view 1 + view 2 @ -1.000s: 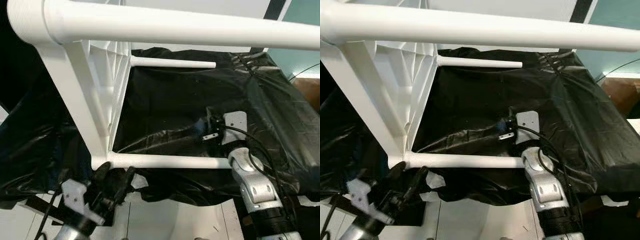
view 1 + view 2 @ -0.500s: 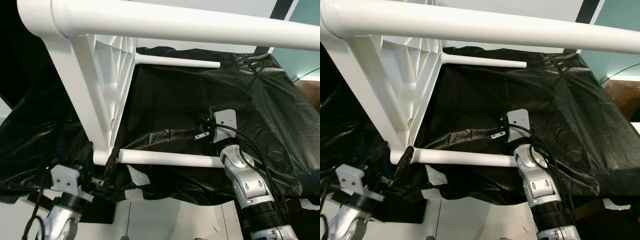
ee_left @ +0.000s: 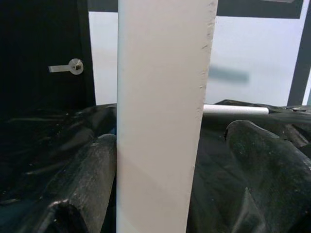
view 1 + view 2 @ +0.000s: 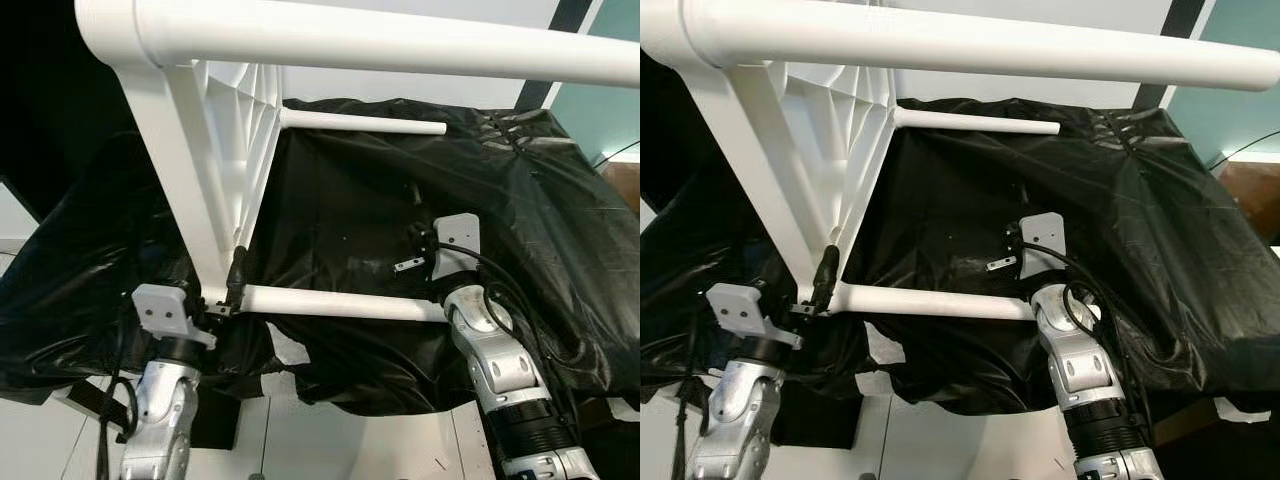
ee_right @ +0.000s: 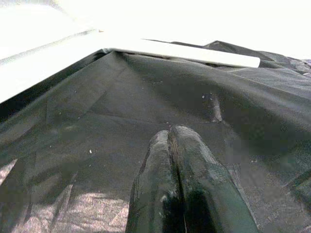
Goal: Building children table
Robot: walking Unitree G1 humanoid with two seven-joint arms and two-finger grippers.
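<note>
Your left gripper (image 4: 237, 285) is open around the table's edge at its near leg (image 4: 340, 303); your right gripper (image 5: 182, 160), clenched empty, sits behind that leg, over the black sheet.

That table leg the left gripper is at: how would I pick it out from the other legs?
Start at the white table lying on its side on the black plastic sheet. Three round legs stick out. It is the lowest one, nearest the robot, with the left gripper open at its base, unlike the far leg.
</note>
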